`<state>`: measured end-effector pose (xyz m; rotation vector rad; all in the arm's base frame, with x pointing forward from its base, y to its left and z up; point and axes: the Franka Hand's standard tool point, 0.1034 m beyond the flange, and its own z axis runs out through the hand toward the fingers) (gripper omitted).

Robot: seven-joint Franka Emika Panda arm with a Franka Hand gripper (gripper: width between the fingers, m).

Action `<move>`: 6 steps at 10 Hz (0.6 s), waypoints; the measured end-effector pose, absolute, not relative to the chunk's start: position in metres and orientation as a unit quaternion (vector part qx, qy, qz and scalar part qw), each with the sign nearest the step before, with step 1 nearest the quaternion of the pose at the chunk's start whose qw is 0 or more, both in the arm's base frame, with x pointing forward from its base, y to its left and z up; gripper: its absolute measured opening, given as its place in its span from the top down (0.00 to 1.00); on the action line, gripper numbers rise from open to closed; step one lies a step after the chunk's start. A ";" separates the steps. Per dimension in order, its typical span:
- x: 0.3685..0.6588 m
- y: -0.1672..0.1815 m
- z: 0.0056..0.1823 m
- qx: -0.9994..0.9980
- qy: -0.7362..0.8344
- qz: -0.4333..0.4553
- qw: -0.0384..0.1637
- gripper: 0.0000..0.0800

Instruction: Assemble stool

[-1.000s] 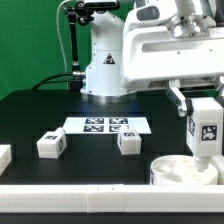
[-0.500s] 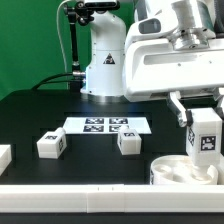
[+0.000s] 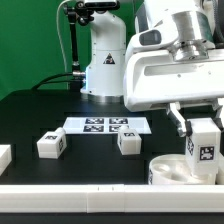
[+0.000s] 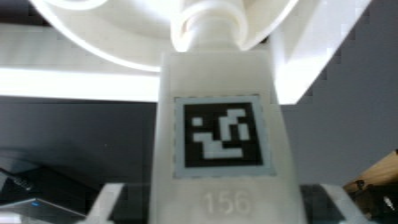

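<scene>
My gripper is shut on a white stool leg with a marker tag, held upright at the exterior view's lower right. The leg's lower end reaches down into the round white seat lying by the front edge. In the wrist view the held leg fills the middle, its tag facing the camera, with my gripper closed on its sides and the seat beyond its tip. Two more tagged legs lie on the black table, one at the left and one in the middle.
The marker board lies flat behind the two loose legs. A plain white bar runs along the table's front edge, and a white block end shows at the far left. The robot base stands at the back.
My gripper has moved down with the leg, bringing its lower end down into the seat.
</scene>
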<state>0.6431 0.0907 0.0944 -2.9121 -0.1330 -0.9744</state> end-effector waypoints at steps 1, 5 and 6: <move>0.643 0.092 0.094 -0.947 -0.044 -0.317 0.034 0.58; 0.643 0.096 0.094 -0.946 -0.050 -0.319 0.034 0.58; 0.643 0.096 0.094 -0.946 -0.050 -0.318 0.034 0.58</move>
